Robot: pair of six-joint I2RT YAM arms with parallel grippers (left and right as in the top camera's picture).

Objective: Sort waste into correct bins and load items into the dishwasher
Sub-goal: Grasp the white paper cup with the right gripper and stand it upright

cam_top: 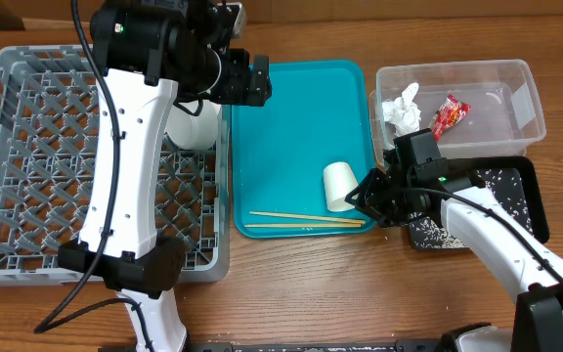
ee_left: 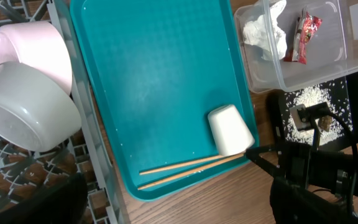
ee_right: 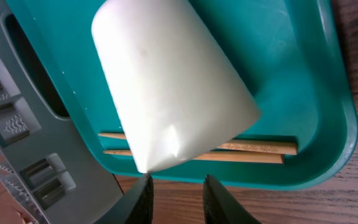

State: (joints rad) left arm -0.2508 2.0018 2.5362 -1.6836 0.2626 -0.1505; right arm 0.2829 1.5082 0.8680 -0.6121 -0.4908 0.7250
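White cup [cam_top: 339, 186] is found lying on its side on the teal serving tray [cam_top: 301, 108], just beside two wooden chopsticks [cam_top: 306, 221] laid along the tray's near edge. The right gripper [ee_right: 178, 194] is positioned close beside the cup; its fingers [ee_right: 140, 200] are parted and nothing is gripped between them. The left gripper [cam_top: 255, 80] is held over the tray's far left corner, its fingers spread wide and empty. A pale bowl [ee_left: 23, 106] and a pink bowl [ee_left: 33, 50] are lodged in the grey dish rack [cam_top: 27, 147]. A crumpled tissue [cam_top: 401, 106] and a red wrapper [cam_top: 448, 112] are contained in the clear tub [cam_top: 457, 66]. Rice grains [cam_top: 506, 186] are scattered in the black tray [cam_top: 536, 220].
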